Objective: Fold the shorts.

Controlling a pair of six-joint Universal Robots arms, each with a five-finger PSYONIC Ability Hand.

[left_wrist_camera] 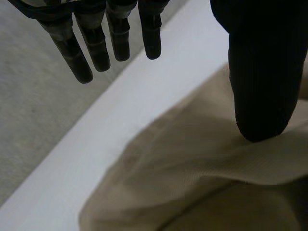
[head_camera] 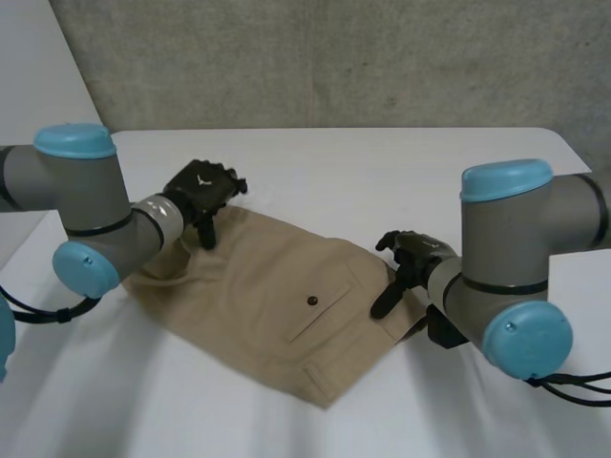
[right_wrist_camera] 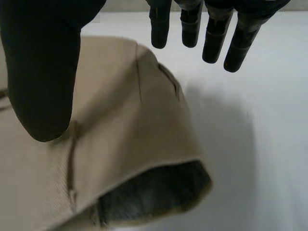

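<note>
White table point(head_camera: 382, 162) (grey wall point(head_camera: 334, 57) behind) bears tan shorts point(head_camera: 258, 277).

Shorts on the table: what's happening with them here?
Tan shorts lie spread on the white table. The left hand is at their far edge, the right hand at their right end. Each rests its thumb on the cloth with fingers straight, off the fabric; neither grips it.

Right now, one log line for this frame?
tan fabric shorts: spread on white table | left hand: open, thumb on cloth edge | right hand: open, thumb near open end
</note>
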